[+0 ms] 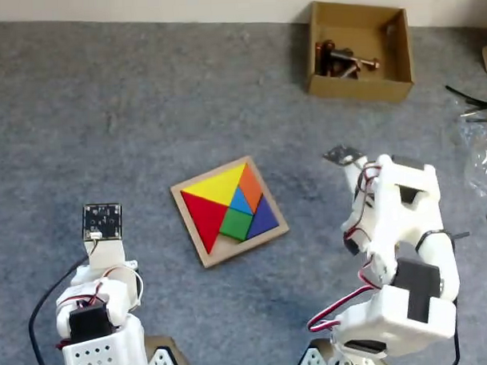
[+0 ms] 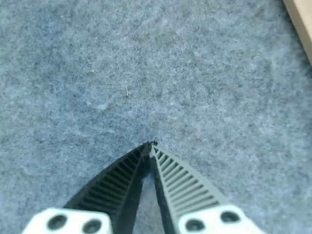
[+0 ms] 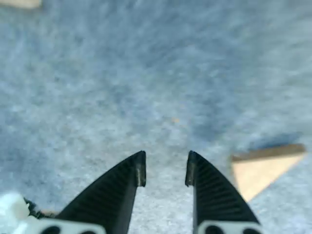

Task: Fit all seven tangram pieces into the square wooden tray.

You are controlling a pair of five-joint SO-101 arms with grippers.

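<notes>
1. While the square wooden tray (image 1: 192,226) sits mid-table between the arms, six coloured tangram pieces (image 1: 228,205) show inside it. Pale wood along its near edge is a gap.
2. The left gripper (image 2: 148,145) is pinched closed on nothing, over bare carpet (image 2: 97,73).
3. The right gripper (image 3: 165,168) stands narrowly parted and empty, near the tray but apart from it.
4. The step is likely fetching the seventh piece, the small triangle on the carpet by the right gripper: lower it into the tray lightly and flat, so neighbouring pieces don't shift.
</notes>
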